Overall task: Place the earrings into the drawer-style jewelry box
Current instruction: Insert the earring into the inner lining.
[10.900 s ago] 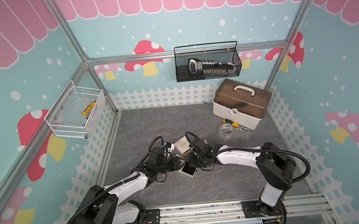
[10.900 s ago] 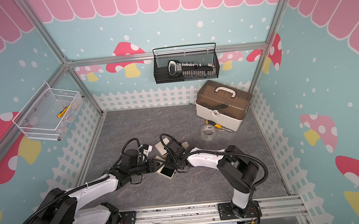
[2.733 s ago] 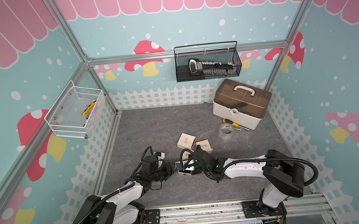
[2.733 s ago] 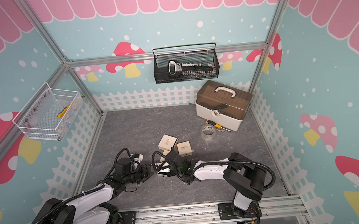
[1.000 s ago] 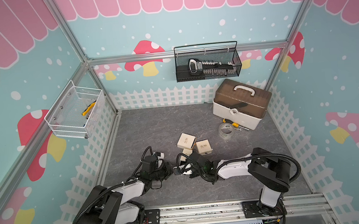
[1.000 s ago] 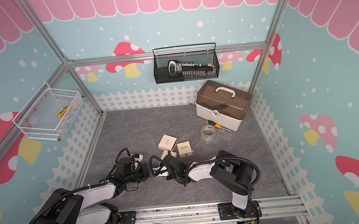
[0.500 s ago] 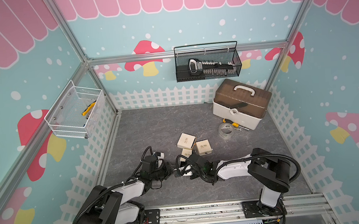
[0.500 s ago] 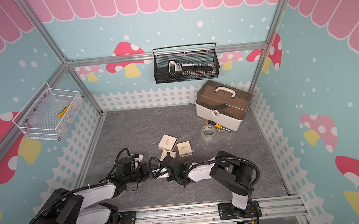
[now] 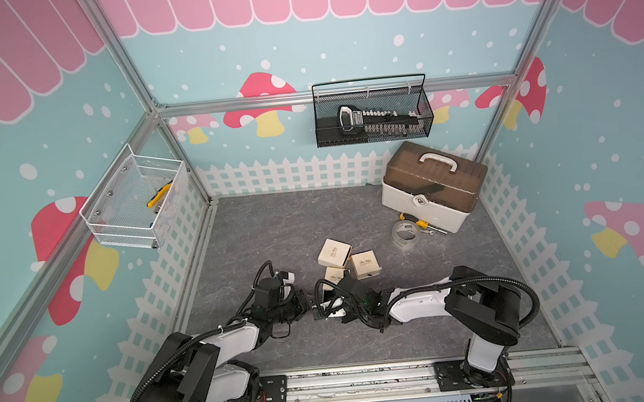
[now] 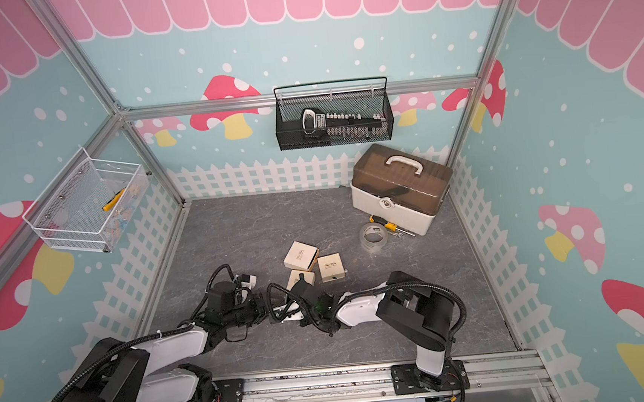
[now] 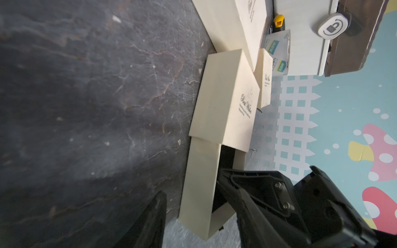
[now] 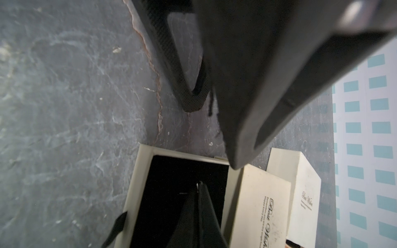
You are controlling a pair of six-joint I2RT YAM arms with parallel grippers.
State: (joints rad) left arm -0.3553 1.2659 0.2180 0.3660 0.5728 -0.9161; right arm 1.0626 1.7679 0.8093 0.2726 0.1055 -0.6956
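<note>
Near the worktop's [image 9: 275, 229] 6 o'clock edge, the right tool [image 12: 198, 193], tips pressed together, reaches into the open drawer [image 11: 199, 182] of the jewelry box [image 11: 223, 101]. At its 9 o'clock, the left tool [image 9: 307, 301] gapes.

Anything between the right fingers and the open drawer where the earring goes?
Nothing visible. The right gripper, shut, hangs directly over the drawer, whose visible black lining shows a small silvery glint at the fingertips. The left gripper stands open beside its end.

Two arms, left arm [image 9: 237, 338] and right arm [image 9: 418, 300]: glossy white link shells between bulky matte-black joint housings. Black ribbed cables [image 9: 532, 297] looped outside each. Flat black base plates [image 9: 448, 372] on a silver rail [image 9: 365, 375]. Small green light [image 10: 323, 308] near the right wrist.
</note>
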